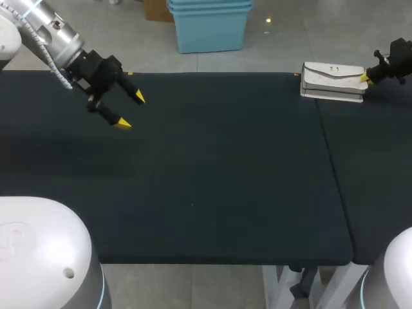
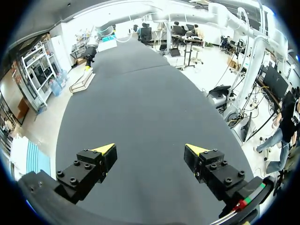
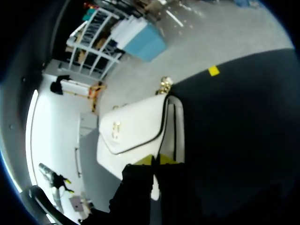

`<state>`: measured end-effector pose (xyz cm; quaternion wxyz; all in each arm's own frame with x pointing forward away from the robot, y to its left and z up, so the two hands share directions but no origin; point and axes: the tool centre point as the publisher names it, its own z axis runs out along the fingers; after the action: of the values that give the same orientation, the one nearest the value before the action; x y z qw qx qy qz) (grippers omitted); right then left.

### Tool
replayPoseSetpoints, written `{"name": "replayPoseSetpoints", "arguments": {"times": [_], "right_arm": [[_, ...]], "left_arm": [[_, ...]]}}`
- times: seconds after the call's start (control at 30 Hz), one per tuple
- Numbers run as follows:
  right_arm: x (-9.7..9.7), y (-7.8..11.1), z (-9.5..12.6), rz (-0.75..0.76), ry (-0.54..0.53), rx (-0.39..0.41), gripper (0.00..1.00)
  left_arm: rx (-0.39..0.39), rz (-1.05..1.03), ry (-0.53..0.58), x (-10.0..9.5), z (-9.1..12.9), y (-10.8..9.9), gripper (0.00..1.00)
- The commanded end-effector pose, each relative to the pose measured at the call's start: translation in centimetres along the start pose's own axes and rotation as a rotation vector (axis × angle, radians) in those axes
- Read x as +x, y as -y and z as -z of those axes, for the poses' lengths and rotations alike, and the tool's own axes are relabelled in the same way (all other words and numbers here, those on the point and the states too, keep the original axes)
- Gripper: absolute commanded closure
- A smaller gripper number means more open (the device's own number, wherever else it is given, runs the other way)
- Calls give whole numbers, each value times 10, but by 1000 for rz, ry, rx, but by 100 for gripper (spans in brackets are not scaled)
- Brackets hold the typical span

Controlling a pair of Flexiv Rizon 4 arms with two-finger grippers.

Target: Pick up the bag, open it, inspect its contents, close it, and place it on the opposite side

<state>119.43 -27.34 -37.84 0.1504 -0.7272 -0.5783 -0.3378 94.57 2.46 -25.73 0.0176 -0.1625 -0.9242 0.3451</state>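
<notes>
White bag (image 1: 331, 80) lies flat at the table's (image 1: 212, 180) far right, long axis left to right. Right gripper (image 1: 365, 78) pinches its right end. Left gripper (image 1: 131, 109), fingers apart, hovers well apart at left.

There is one white bag (image 1: 333, 80) on the one table (image 1: 212, 167). The grippers count two: the left gripper (image 1: 131, 110) and the right gripper (image 1: 365, 78).
</notes>
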Motion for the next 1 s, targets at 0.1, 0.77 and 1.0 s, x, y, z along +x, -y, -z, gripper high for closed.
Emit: {"name": "replayPoseSetpoints", "arguments": {"times": [0.1, 0.77, 1.0], "right_arm": [[-4, 10, 8, 11, -86, 729, 100], [11, 31, 6, 57, -96, 785, 67], [10, 38, 0, 54, -107, 837, 100]], "left_arm": [[3, -1, 1, 0, -1, -1, 0], [3, -1, 1, 0, -1, -1, 0], [3, -1, 1, 0, -1, -1, 0]]}}
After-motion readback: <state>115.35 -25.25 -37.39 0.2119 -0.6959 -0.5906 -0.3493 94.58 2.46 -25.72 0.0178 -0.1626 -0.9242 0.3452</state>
